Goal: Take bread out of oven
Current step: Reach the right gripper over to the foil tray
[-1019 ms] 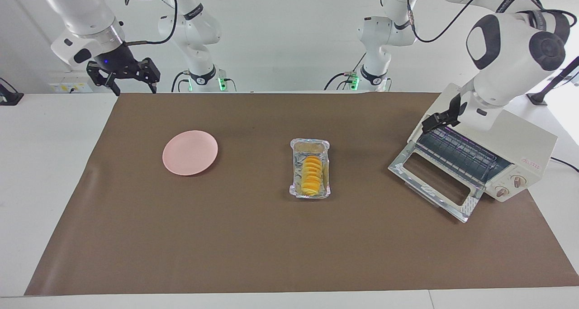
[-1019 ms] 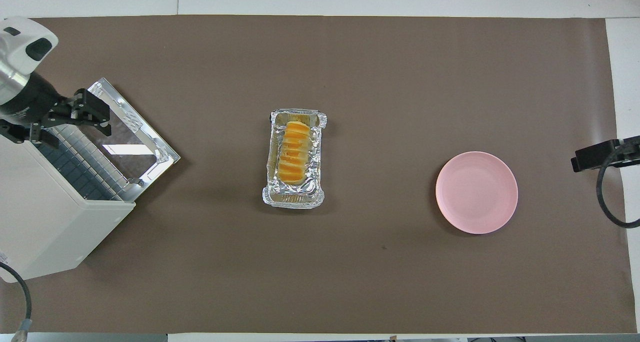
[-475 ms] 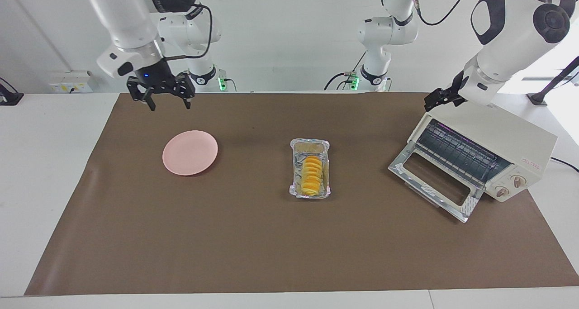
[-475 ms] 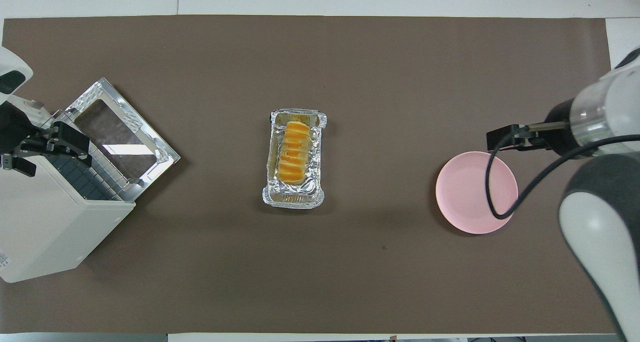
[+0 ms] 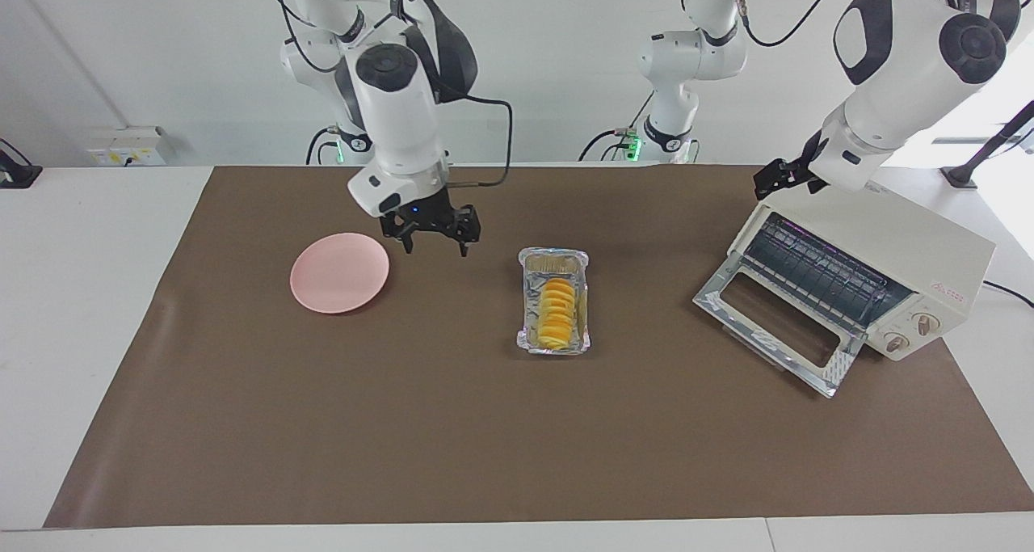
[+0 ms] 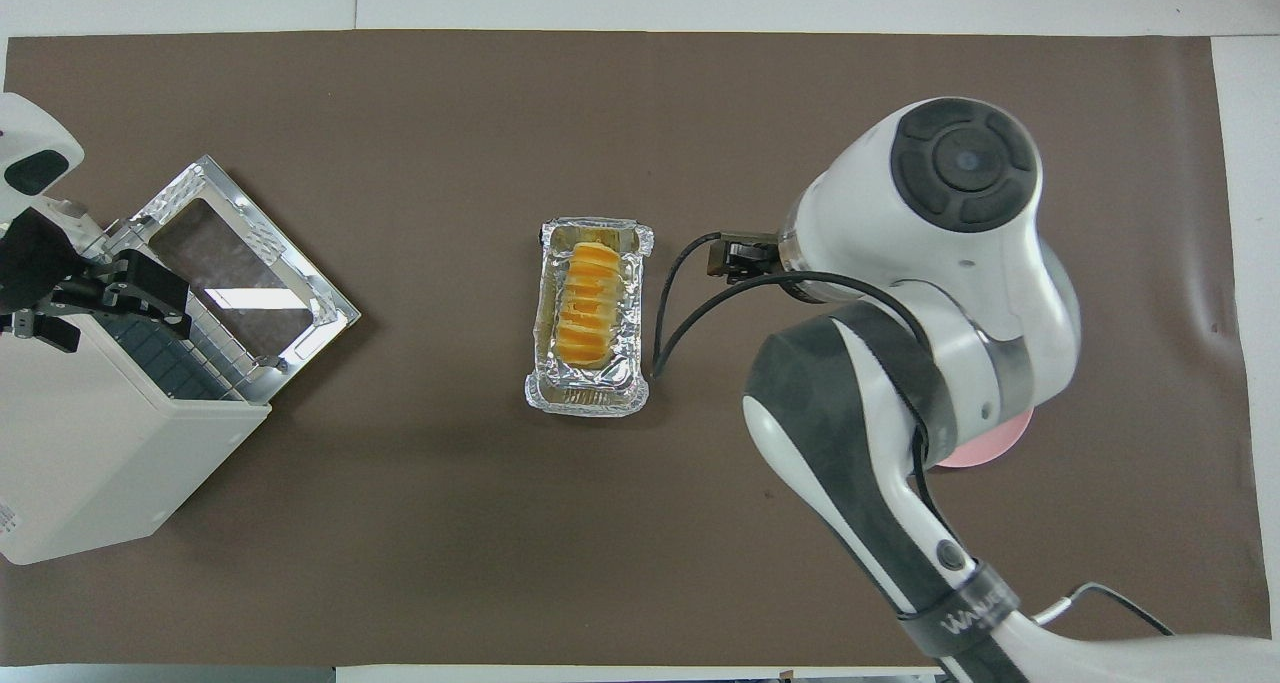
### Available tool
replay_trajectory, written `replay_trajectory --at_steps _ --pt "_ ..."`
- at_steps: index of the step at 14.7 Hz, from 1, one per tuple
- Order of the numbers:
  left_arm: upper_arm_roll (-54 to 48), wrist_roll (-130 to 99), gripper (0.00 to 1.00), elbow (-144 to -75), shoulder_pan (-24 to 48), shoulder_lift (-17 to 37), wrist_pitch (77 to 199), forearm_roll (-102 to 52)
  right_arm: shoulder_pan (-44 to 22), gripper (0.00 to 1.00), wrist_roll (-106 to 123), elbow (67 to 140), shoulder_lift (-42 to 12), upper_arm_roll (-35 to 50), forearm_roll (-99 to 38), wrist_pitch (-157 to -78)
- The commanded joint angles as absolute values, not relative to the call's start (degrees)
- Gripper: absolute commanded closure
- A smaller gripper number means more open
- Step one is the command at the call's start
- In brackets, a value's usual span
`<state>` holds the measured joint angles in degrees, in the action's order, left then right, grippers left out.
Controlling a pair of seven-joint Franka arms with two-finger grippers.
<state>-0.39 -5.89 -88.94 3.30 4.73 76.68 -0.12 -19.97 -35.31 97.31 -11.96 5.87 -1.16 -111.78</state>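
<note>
Already the bread (image 5: 557,313) lies outside the oven (image 5: 868,281), in a foil tray (image 5: 554,299) near the middle of the brown mat (image 5: 485,439). The oven stands at the left arm's end of the table, toward the edge nearest the robots, with its glass door (image 5: 775,334) folded down flat on the mat and its wire rack showing bare.

The right gripper (image 5: 432,233) hangs in the air over the mat between the pink plate (image 5: 339,272) and the tray, with its fingers spread apart and nothing between them. The left gripper (image 5: 779,179) hovers over the oven's top corner nearest the robots and appears to be waiting; its fingers are wide apart.

Judging from this, the step in hand is to reach for the loaf and lift it from the tray. To do it well, the right gripper should come over the middle of the loaf, turn so its fingers straddle the narrow width, and sink inside the foil walls before closing gently, since the ridged loaf looks soft.

The crinkled foil rim is the main obstacle: a finger landing on it could crush it or drag the light tray. The plate, toward the right arm's end, lies well apart from the tray, and the oven door is well clear too.
</note>
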Motion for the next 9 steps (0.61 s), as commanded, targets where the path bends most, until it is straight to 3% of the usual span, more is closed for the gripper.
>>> replay_trajectory --at_steps 1,5,9 --pt "-1.32 -4.84 0.00 -90.88 2.29 2.81 76.82 0.97 -22.23 0.00 -40.50 91.68 -18.53 5.45 -0.71 -112.41" --pt "-1.41 -4.31 0.00 -91.84 2.37 1.94 76.99 0.97 -27.15 0.00 -50.09 82.45 -30.47 5.36 4.65 -112.94" --pt "-1.49 -4.31 0.00 -94.04 2.46 0.88 77.52 0.88 -27.33 0.00 -50.71 84.11 -32.43 5.36 4.83 -120.67"
